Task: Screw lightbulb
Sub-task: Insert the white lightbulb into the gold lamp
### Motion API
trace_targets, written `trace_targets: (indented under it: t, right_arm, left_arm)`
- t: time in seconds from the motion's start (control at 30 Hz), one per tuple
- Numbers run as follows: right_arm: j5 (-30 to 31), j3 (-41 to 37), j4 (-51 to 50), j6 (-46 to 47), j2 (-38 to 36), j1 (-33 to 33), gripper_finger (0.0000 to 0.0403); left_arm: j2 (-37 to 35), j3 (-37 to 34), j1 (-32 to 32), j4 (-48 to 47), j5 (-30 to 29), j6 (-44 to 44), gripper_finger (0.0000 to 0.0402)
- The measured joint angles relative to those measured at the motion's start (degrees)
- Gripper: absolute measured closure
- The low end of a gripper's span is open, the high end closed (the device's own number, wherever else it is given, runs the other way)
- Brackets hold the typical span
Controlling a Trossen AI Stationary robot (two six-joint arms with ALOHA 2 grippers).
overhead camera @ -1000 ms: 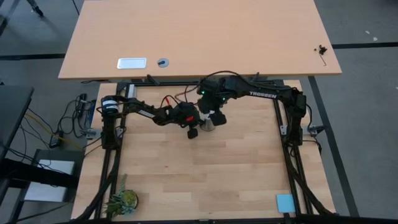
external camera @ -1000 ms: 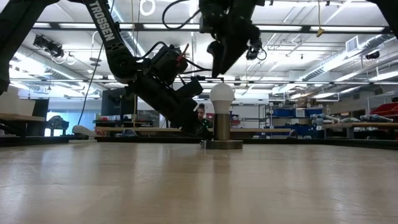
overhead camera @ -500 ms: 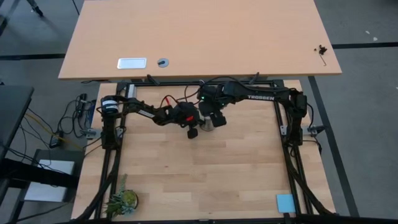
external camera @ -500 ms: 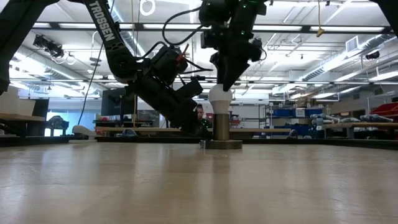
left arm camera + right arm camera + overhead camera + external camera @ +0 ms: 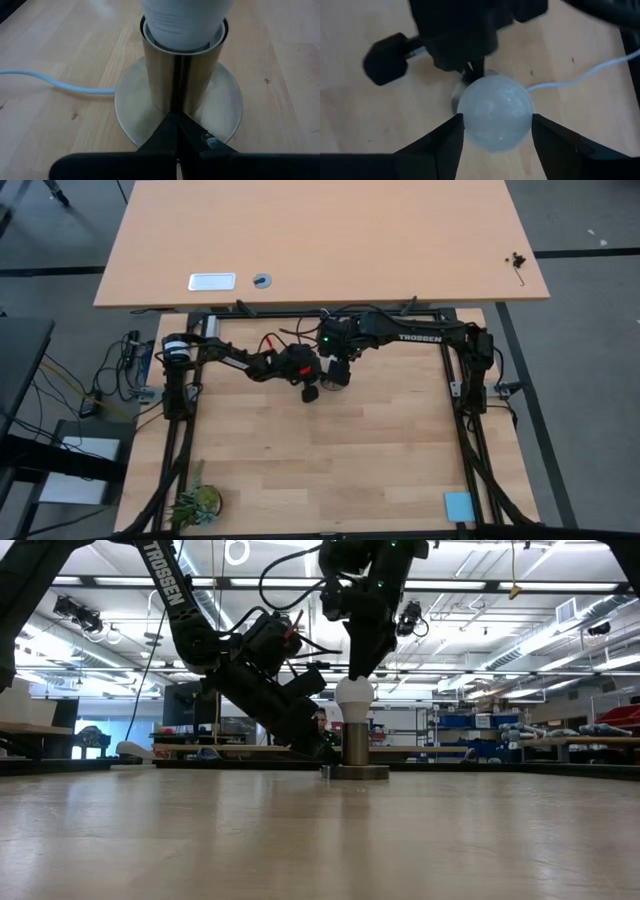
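Note:
The white lightbulb (image 5: pixel 354 695) stands upright in a metal socket (image 5: pixel 356 745) with a round base (image 5: pixel 227 100), mid-table toward the far edge. My right gripper (image 5: pixel 494 131) comes down on it from above and is still part open around the bulb (image 5: pixel 494 112). My left gripper (image 5: pixel 177 120) is shut, low at the socket's foot, reaching in from the table's left (image 5: pixel 322 377). The bulb's screw end is hidden inside the socket. My left gripper rests its shut fingertips (image 5: pixel 172 131) on the socket's round base, right against the foot of the upright tube (image 5: pixel 181 102), slanting down from the table's left. My right gripper has the bulb's round top (image 5: pixel 465 117) between its two part-open fingers (image 5: pixel 445 142), pointing down from above. The bulb stands upright in the socket.
A white cord (image 5: pixel 60 85) runs from the socket across the table. A small plant (image 5: pixel 197 502) stands at the near left corner and a blue pad (image 5: pixel 458 505) at the near right. A second table (image 5: pixel 320 240) lies beyond the far edge.
My right gripper has come down from above the bulb onto its top, shifting slightly toward the table's left, and has then turned about its own axis there. The bulb, the socket and my left gripper have stayed in place.

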Motion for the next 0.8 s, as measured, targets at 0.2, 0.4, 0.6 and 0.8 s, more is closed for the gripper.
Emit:
trace_targets:
  t: [0.2, 0.4, 0.6, 0.8]
  right_arm:
    - [0.89, 3.15, -0.22, -4.1, -1.26, 0.6, 0.0169]
    - [1.6, 4.77, -0.92, -7.3, -1.22, 0.77, 0.0175]
    - [1.51, 4.77, -2.79, -13.37, -1.22, 2.16, 0.0175]
    - [0.88, 4.63, -2.8, -13.64, -1.24, 2.48, 0.0189]
  left_arm:
    - [0.04, 0.02, 0.0, 0.36, -0.07, -0.37, 0.04]
    - [0.04, 0.02, 0.0, 0.43, -0.12, -1.67, 0.04]
    - [0.04, 0.04, -0.02, 0.3, -2.08, -1.9, 0.04]
    - [0.04, 0.04, 0.0, 0.48, -2.74, -1.9, 0.04]
